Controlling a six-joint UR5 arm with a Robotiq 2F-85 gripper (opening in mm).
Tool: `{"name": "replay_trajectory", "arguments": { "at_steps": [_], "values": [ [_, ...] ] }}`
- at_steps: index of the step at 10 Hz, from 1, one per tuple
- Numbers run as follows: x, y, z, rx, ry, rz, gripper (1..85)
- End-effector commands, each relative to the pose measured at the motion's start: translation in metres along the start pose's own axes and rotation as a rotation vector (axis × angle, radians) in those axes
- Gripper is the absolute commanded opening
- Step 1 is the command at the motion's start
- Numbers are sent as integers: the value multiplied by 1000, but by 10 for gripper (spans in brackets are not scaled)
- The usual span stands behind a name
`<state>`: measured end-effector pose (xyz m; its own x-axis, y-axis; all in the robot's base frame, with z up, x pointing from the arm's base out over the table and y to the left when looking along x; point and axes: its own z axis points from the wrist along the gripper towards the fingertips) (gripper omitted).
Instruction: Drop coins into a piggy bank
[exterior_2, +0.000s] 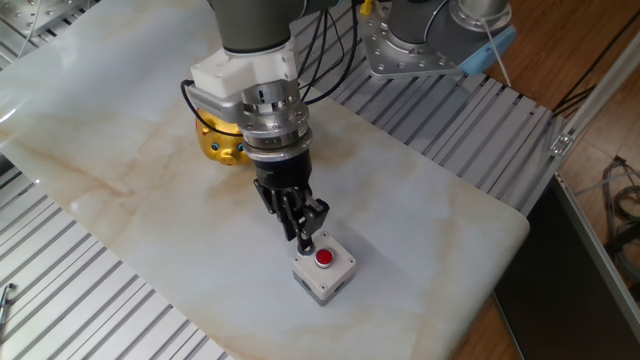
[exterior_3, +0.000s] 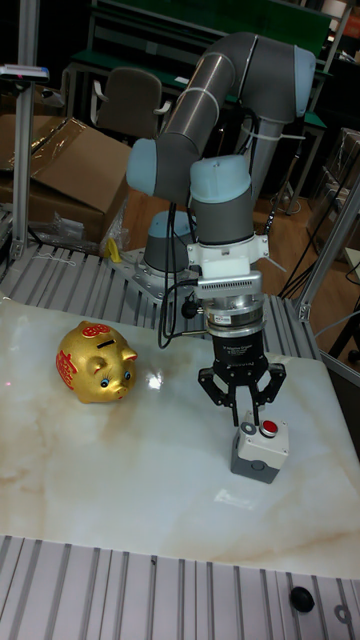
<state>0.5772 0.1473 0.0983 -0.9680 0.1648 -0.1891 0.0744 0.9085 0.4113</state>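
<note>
Hovering directly over the grey box (exterior_2: 323, 271), our end effector (exterior_2: 305, 243) points down at a slant, its tips just above the box's top face beside the red button (exterior_2: 324, 259). In the tall fixed view we see the coin (exterior_3: 245, 425) lying flat on that top face, directly between the two fingers (exterior_3: 236, 409), which stand slightly spread to either side of it (whether they already touch its rim we cannot tell; the disc is tiny there and partly hidden behind the fingers in the fixed view). So the end effector is parted around the coin, not yet visibly pinching it. We judge the step in hand to be the pick. The relation that matters next is where the piggy bank (exterior_3: 94, 362) lies from the end effector: in the tall fixed view it stands well apart toward the left of the frame, a little higher in the picture, on the marble tabletop (exterior_3: 120, 470); in the fixed view its gold body (exterior_2: 218, 141) peeks out at the upper left, behind the wrist. With a flat disc, we think the carry would run across bare marble toward that side, the slot facing up.
</note>
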Motion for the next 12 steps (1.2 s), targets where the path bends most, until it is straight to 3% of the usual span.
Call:
{"name": "replay_trajectory", "arguments": {
  "at_steps": [1,12],
  "values": [
    [-2,2,0,-33,-7,2,333],
    [1,-2,1,-97,-3,-23,333]
  ]
}}
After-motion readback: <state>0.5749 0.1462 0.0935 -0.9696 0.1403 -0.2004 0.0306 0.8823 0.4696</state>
